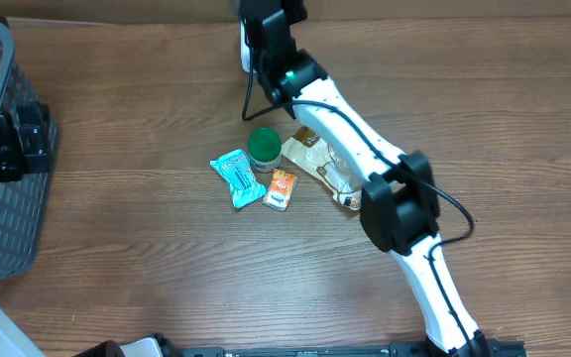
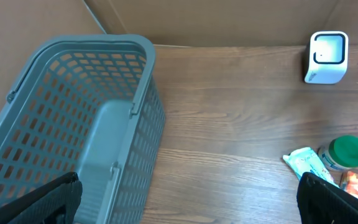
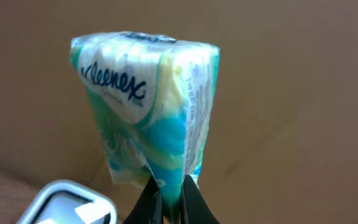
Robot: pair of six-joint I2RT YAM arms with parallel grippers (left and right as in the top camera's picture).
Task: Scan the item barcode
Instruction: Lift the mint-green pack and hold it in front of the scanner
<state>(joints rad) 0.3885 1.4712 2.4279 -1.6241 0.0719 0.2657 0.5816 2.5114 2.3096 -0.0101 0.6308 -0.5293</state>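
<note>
Firmly, right gripper [image 3: 170, 191] pinching bottom edge of Kleenex tissue pack [image 3: 146, 102], left gripper [image 2: 188, 204] spread wide, empty

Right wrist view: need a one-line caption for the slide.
Right gripper shut on the lower edge of a Kleenex tissue pack, with the white scanner at lower left.

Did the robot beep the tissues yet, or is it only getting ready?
Done: the right pincer has the Kleenex pack pinched by one edge. In hand: holding it up by the white scanner; a beep can't be seen. Left: the green-lidded jar, orange packet and teal packet lie on the table; the left pincer is open by the grey basket.
</note>
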